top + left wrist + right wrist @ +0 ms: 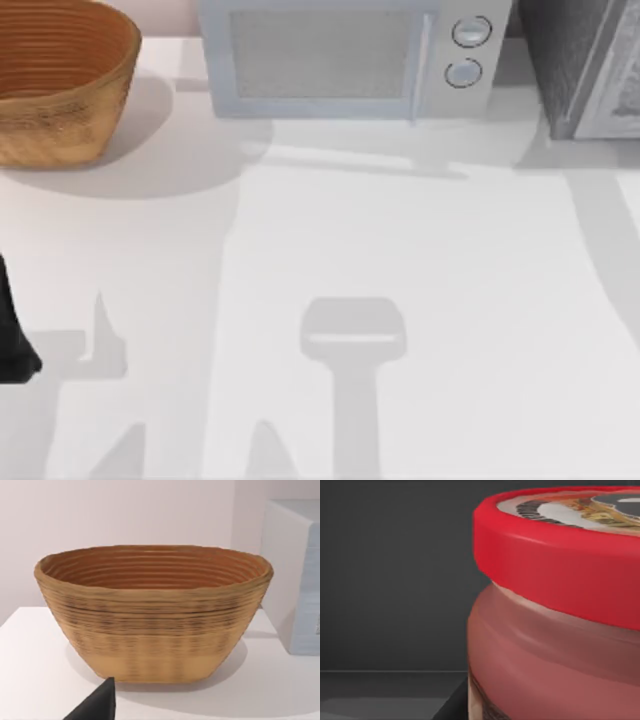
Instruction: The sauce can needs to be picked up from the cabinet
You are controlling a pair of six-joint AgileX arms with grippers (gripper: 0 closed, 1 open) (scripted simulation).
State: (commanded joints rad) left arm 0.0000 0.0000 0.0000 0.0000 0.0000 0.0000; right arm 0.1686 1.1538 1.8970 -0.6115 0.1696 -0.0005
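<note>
Red lid and reddish-brown body mark the sauce can (555, 625), seen very close in the right wrist view, standing upright inside a dark grey interior with a dark back wall and floor behind it. Its top carries a pale printed disc with a dark mark. From above, the cabinet (585, 65) stands at about two o'clock on the white tabletop (400, 250), dark grey and speckled, with a pale framed door panel at its right. Just beside it, toward twelve o'clock, sits the light grey microwave (330, 55) with two round knobs, and at about ten o'clock rests the woven basket (60, 85), tan outside and orange-brown inside.

A black part of the left arm (12, 335) shows at nine o'clock, at the tabletop's left edge, well apart from the cabinet. Its wrist view looks at the basket, with the microwave's pale side beyond and a black tip of the left gripper (97, 705) in the foreground; whether its fingers are spread or pressed together cannot be told. The right fingers' state cannot be told either.
</note>
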